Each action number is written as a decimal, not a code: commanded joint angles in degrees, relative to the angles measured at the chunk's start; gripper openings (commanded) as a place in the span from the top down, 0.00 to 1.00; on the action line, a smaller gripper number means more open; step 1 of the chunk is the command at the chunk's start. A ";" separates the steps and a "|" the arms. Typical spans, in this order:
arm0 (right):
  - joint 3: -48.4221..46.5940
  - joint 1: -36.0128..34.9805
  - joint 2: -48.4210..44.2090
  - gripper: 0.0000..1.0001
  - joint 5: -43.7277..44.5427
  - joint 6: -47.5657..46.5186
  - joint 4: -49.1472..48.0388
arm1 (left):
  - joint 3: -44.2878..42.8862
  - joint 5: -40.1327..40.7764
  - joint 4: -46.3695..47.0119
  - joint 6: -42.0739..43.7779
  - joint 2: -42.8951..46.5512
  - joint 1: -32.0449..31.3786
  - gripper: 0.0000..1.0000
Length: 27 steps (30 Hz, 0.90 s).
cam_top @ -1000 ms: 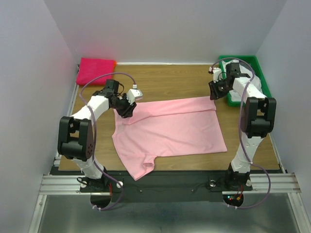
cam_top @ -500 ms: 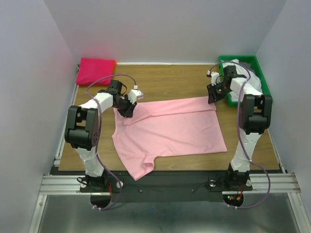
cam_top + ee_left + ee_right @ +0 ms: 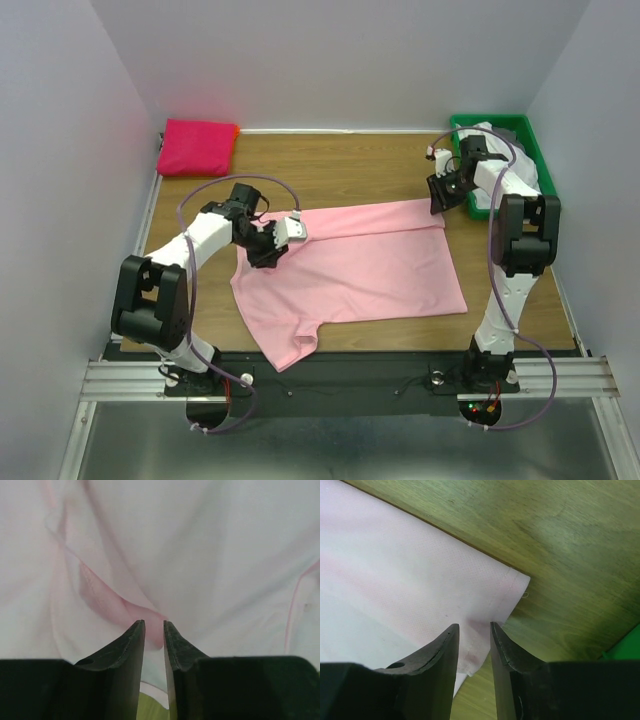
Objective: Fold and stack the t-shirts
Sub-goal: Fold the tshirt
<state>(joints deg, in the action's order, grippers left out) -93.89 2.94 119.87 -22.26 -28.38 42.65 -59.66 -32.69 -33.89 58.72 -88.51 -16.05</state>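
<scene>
A pink t-shirt [image 3: 350,265] lies spread on the wooden table [image 3: 340,170], one sleeve hanging toward the near edge. My left gripper [image 3: 268,250] is over its far left part. In the left wrist view the gripper [image 3: 154,625] is partly open at a raised fold of the pink cloth [image 3: 200,555]. My right gripper [image 3: 436,198] is at the shirt's far right corner. In the right wrist view it [image 3: 474,627] is partly open at that hemmed corner [image 3: 395,570]. A folded red t-shirt [image 3: 197,146] lies at the far left corner.
A green bin [image 3: 490,119] with white and grey clothes stands at the far right, just behind my right arm. Bare wood [image 3: 560,540] shows past the shirt's corner. Grey walls enclose the table on three sides.
My left gripper has moved toward me along the shirt's left part, and its wrist has turned. The right arm shifted slightly at first, then stayed still.
</scene>
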 commanded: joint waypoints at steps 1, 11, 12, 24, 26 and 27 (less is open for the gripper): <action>-1.12 -0.22 -2.19 0.63 1.52 -1.15 0.50 | 2.27 1.48 -6.36 10.00 2.29 -0.82 0.60; -2.44 -0.22 -1.40 0.64 0.90 -0.89 1.29 | -10.30 -2.65 2.93 -5.87 -7.11 0.41 0.55; -2.44 -0.22 -1.31 0.64 0.99 -0.89 1.29 | -11.09 -2.82 4.34 -8.33 -8.25 0.41 0.55; -4.90 -0.30 1.50 0.72 1.08 0.61 1.38 | -18.65 6.15 11.22 -18.38 -22.23 -7.66 0.69; -4.99 -0.22 1.68 0.72 1.34 0.61 1.55 | -17.43 3.61 8.77 -16.10 -21.27 -9.86 0.70; -5.08 -0.30 1.68 0.72 1.26 0.52 1.56 | -16.81 2.73 7.80 -14.96 -20.40 -10.40 0.70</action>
<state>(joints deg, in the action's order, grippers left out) -96.71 2.94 120.70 -21.19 -28.25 43.83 -76.64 -26.57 -22.39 41.91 -112.07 -22.96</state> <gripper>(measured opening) 0.283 0.302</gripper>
